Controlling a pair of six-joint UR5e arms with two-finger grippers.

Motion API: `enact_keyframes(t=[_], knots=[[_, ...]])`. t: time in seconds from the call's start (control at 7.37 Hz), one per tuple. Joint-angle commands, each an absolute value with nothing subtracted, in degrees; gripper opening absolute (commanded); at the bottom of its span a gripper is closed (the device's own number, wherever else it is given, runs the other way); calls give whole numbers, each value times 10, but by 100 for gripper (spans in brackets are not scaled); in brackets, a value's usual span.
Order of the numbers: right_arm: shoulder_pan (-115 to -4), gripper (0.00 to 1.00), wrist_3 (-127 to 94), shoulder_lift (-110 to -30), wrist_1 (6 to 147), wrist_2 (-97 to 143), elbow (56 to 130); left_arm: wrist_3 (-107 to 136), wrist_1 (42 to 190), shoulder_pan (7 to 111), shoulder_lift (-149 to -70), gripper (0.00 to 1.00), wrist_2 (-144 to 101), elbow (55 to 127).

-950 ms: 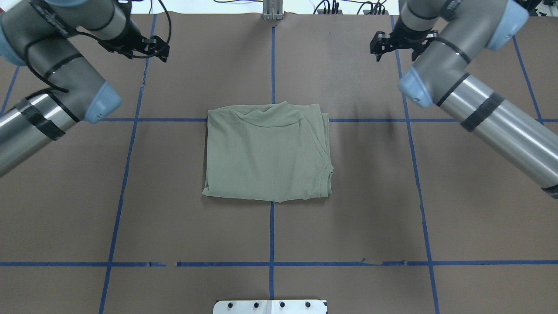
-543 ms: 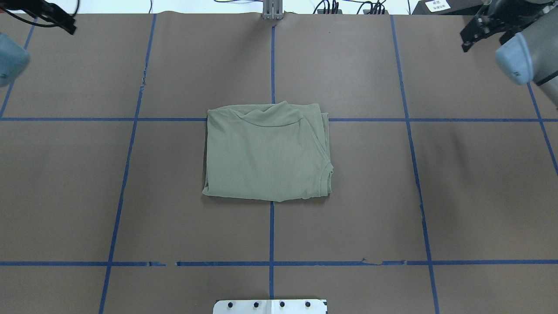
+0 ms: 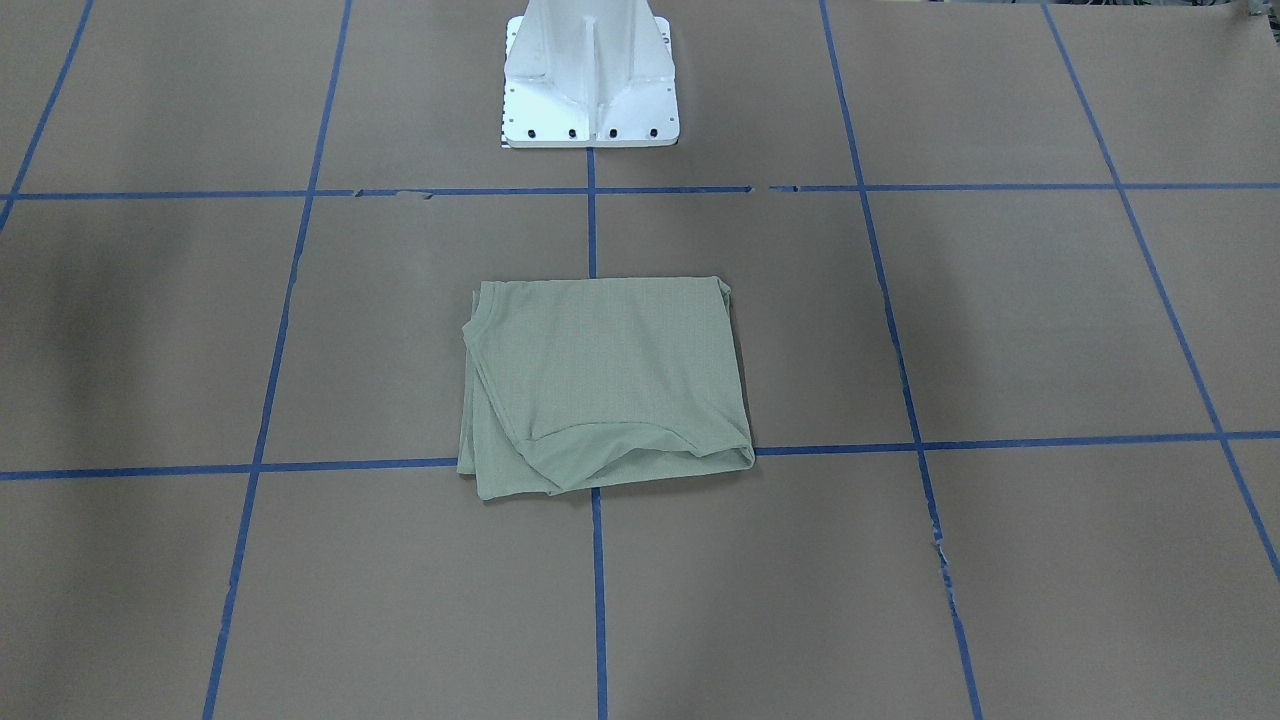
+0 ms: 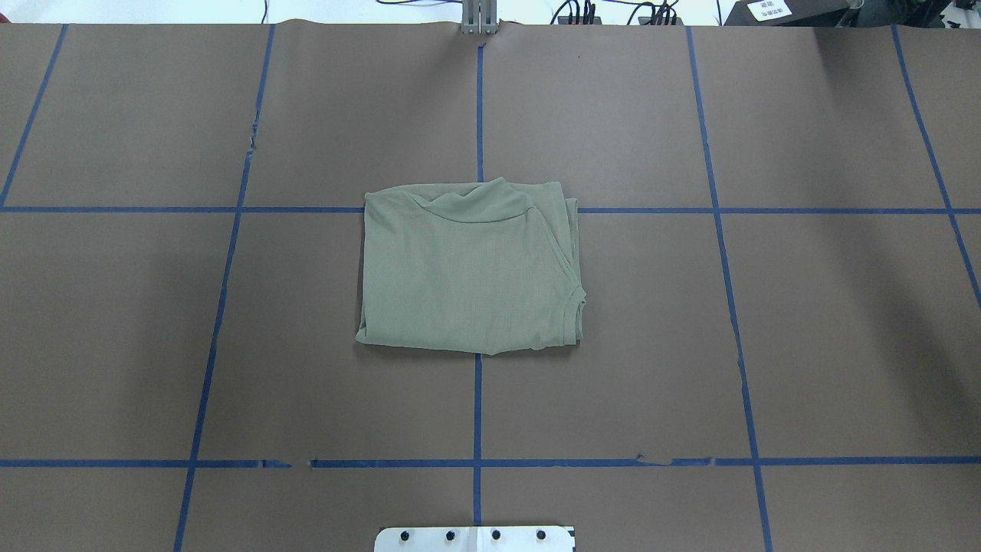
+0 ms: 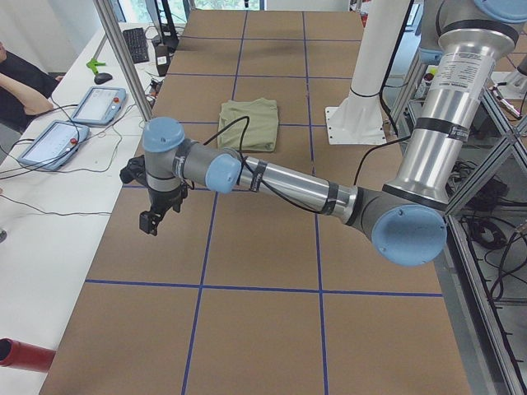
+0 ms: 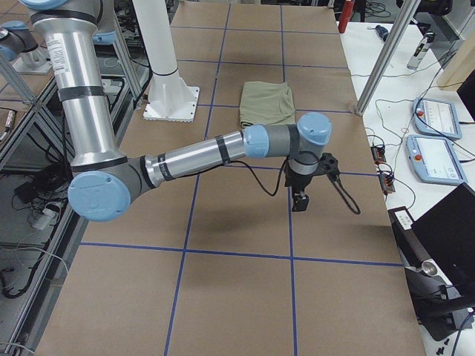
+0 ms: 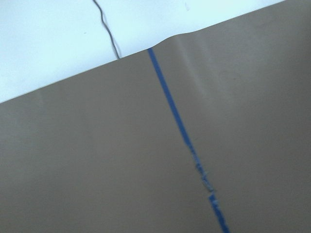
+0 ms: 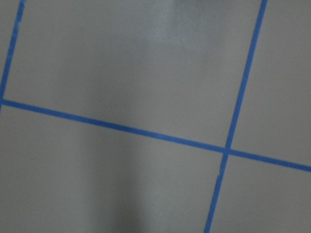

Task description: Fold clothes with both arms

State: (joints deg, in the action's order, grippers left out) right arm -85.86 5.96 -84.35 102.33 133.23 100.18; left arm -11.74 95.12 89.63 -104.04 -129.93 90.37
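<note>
The brown desk (image 4: 843, 345), ruled with blue tape lines (image 4: 477, 115), carries one thing only. The left arm (image 5: 288, 185) reaches out well above the desk's left end, toward the far edge. The right arm (image 6: 200, 156) does the same over the right end. Both are well apart from the shirt (image 4: 467, 276).

The shirt lies flat at the desk's middle, folded to a near-square packet. It looks finished, or close to it.

The left gripper (image 5: 151, 222) and right gripper (image 6: 300, 200) hang above bare desk and point down. Neither holds anything. They show only in the side views, and their jaws stand apart.

The collar (image 4: 479, 207) sits on the side toward the far edge. Loose layer edges (image 4: 573, 245) are stacked along the side toward the right end.

The knit looks light, soft and limp. It would likely sag from any single pinch, and its layers would slide over each other. If it needs another fold, I would take it at two corners at once, one per gripper. Each finger should go under the whole stack, on the closed fold side rather than the loose edges.
</note>
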Motion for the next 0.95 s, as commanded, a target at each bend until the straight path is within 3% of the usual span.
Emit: enact_keyframes(t=[0.0, 0.81], knots=[[-881, 100, 51, -946, 968, 1339, 1029, -119, 960, 929, -981, 100, -1308, 914], [-881, 100, 23, -980, 967, 1335, 1045, -119, 881, 943, -919, 100, -1306, 937]])
